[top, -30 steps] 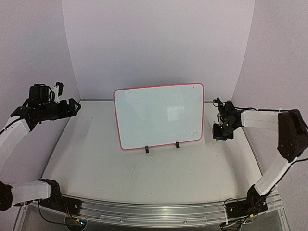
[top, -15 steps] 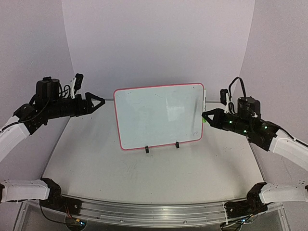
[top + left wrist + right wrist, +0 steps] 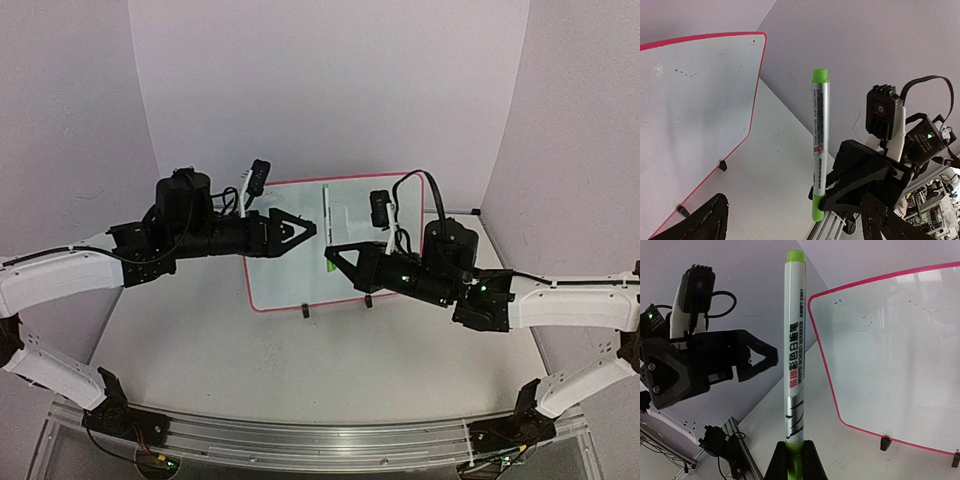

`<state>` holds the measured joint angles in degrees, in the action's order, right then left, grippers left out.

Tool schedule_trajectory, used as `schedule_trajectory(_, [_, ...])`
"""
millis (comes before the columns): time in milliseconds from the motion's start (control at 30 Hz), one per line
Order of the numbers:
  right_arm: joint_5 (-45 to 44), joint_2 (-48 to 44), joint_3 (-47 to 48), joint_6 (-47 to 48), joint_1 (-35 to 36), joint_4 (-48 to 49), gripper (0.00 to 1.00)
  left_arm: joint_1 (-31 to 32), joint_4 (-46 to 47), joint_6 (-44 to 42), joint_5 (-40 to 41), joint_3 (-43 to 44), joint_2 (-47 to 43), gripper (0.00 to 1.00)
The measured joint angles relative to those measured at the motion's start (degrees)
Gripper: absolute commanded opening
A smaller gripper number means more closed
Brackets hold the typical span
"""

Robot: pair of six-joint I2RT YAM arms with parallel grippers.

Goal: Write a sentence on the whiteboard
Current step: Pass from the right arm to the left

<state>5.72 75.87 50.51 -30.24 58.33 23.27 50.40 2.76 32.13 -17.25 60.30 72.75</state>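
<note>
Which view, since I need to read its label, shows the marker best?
The right wrist view: the marker stands large and upright, its printed label legible. The left wrist view shows it smaller, print unreadable; the top external view shows only a thin sliver before the whiteboard.

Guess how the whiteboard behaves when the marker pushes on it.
The whiteboard stands on edge on two small feet, nothing visibly bracing it: likely slides or tips back. Looks thin: probably light. Left gripper, open, could steady it.
</note>
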Motion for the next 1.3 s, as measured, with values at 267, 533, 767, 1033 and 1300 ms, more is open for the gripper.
schedule_trajectory(267, [-2.39, 1.21, 0.60, -0.04, 2.36, 4.89, 0.00, 0.98, 6.03, 2.27, -0.06, 0.04, 3.12, 0.58])
schedule_trajectory(533, [-3.96, 1.96, 0.93, -0.07, 2.47, 6.25, 0.00, 1.05, 10.20, 3.77, -2.66, 0.43, 5.47, 0.55])
schedule_trajectory(767, [-3.97, 2.30, 0.98, -0.20, 2.47, 6.27, 0.00, 1.38, 11.33, 3.95, -5.25, 0.55, 7.04, 0.43])
schedule_trajectory(1033, [-3.96, 3.10, 1.35, -0.64, 2.47, 6.26, 0.00, 1.44, 12.73, 4.16, -6.16, 1.15, 8.32, 0.32])
schedule_trajectory(1300, [-3.96, 3.14, 1.35, -0.92, 2.48, 6.25, 0.00, 1.48, 13.17, 4.34, -6.72, 1.24, 8.47, 0.16])
